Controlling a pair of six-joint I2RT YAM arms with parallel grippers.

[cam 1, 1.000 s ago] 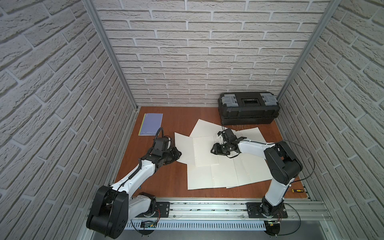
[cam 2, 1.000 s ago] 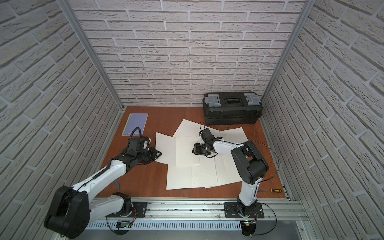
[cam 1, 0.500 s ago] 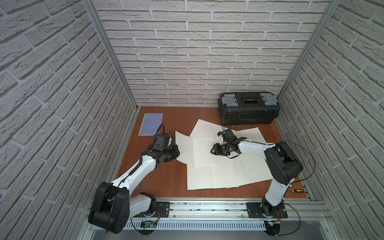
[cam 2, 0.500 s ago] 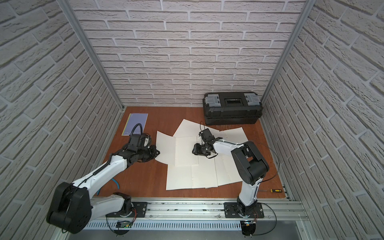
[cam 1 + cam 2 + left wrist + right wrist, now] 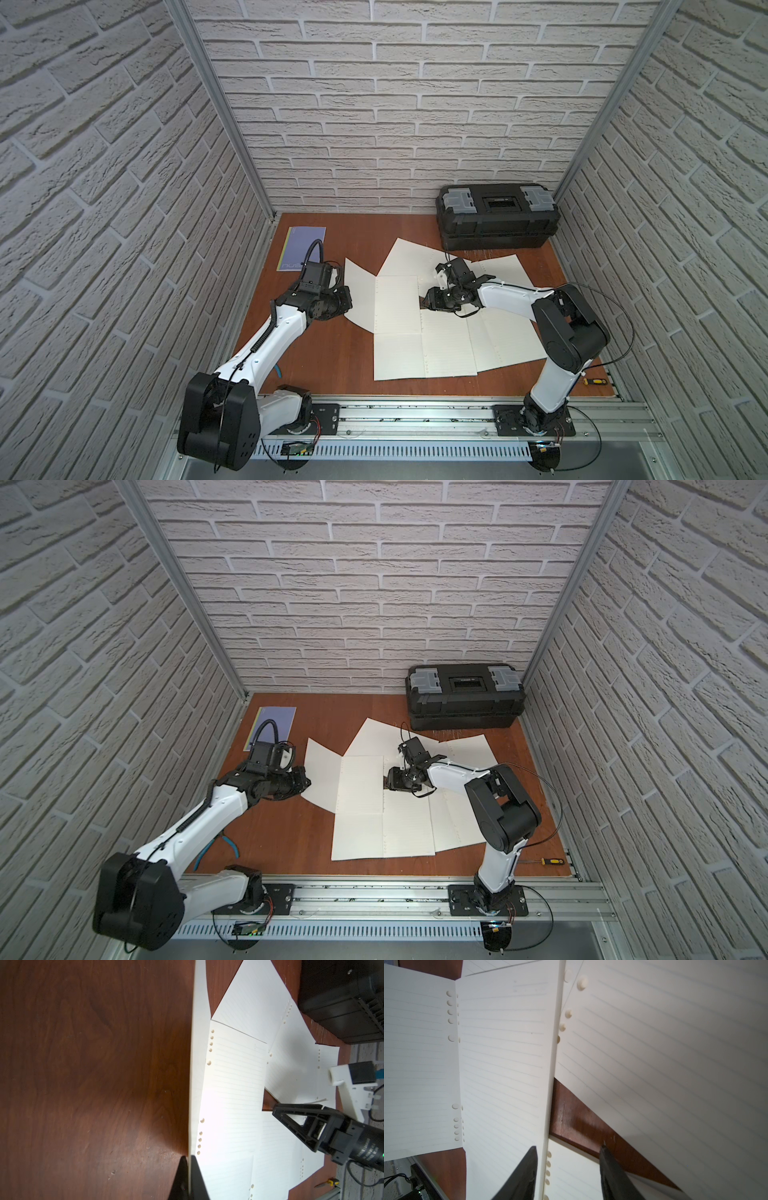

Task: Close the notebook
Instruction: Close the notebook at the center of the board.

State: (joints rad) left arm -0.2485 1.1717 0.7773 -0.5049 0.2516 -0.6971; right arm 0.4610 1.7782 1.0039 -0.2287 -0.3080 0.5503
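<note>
Black left gripper (image 5: 189,1160) is clamped on the free edge of the open cream ruled-paper notebook (image 5: 397,305), lying mid-way across the brown wooden table (image 5: 332,357); black right gripper (image 5: 568,1145), jaws apart, straddles its other edge. Leaves look light, limp, tearable: hold outer margins

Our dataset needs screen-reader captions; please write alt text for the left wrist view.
The left gripper is shut on the edge of a lined sheet, held upright over the wooden table. More punched sheets lie beyond, with the right gripper and a black toolbox.
</note>
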